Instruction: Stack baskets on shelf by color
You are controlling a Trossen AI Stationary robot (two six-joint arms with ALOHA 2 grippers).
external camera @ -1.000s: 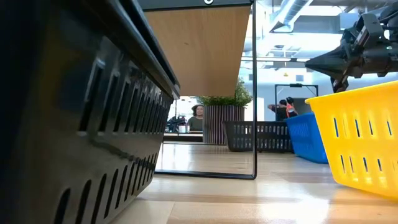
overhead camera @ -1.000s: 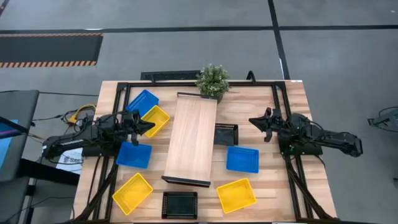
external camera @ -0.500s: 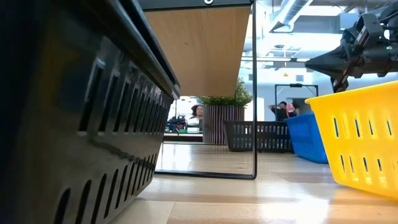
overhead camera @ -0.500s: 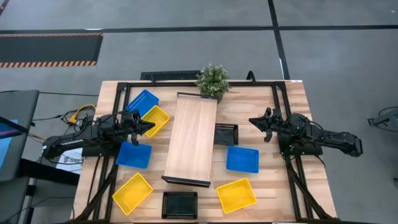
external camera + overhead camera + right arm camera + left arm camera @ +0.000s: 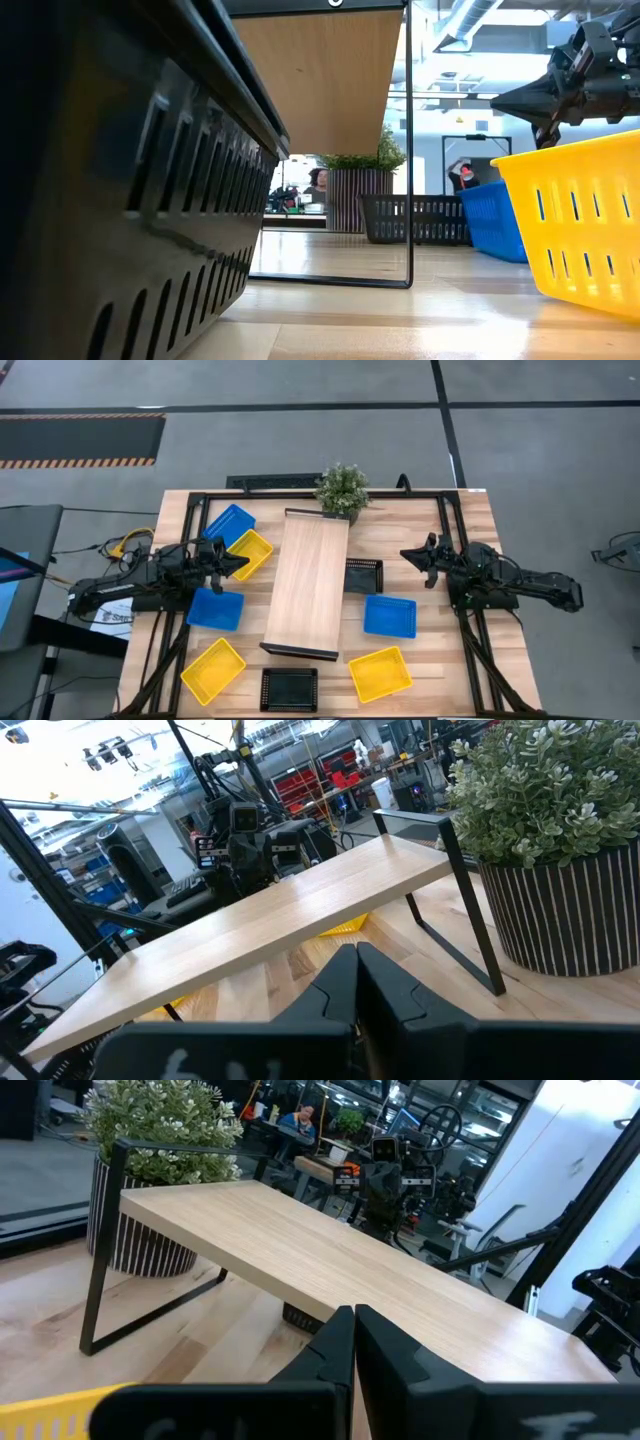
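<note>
Nothing on the table has shifted since the earlier frames; only a person far back in the room has changed pose in the low view. Both arms wait beside the shelf [image 5: 308, 582], which stands bare in the middle. The left gripper [image 5: 238, 562] hovers over the yellow basket [image 5: 249, 552] at the far left, fingers pressed together and holding nothing; the right gripper [image 5: 408, 554] sits at the far right, likewise closed and empty, near the black basket [image 5: 363, 575] just beside the shelf. No basket is stacked yet: blue ones lie at far left [image 5: 229, 523], left [image 5: 215, 608] and right [image 5: 389, 616], yellow ones near left [image 5: 212, 670] and near right [image 5: 380, 673], another black at the near edge [image 5: 289, 688]. To begin well, I judge the left gripper should open first, drop onto one rim wall, and lift level.
</note>
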